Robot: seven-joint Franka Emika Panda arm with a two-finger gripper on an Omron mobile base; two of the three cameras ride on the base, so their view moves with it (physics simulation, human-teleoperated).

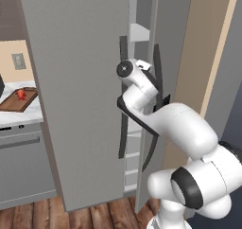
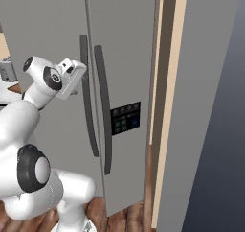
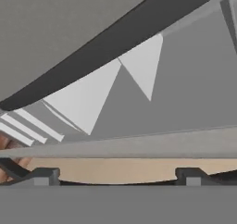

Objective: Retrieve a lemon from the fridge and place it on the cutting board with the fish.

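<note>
While we are logging this entry, the gripper (image 3: 115, 176) is facing into the gap of the fridge (image 1: 80, 91) with its two fingers (image 3: 44, 176) standing wide apart and clamped on nothing

Lemon: we are not finding it yet; we are judging it to be somewhere on the grey shelves (image 3: 83, 98) behind the part-open right door. We are expecting it to be light, firm, round and a little slick, so likely to roll; we are advising a hold across its middle, pads on opposite sides

Fridge doors: two, each with one long dark handle (image 2: 101, 111), so two handles. We are judging the doors heavy and stiff, best taken by a handle or pushed at the free edge

Cutting board (image 1: 19, 100): one, lying on the counter (image 1: 28, 114) left of the fridge, well apart from the arm; rigid, flat

Fish (image 1: 21, 95): one, small and red-orange, lying on the board; we are judging it soft and slippery

Control panel (image 2: 125, 119): one, dark, on the right door
</note>
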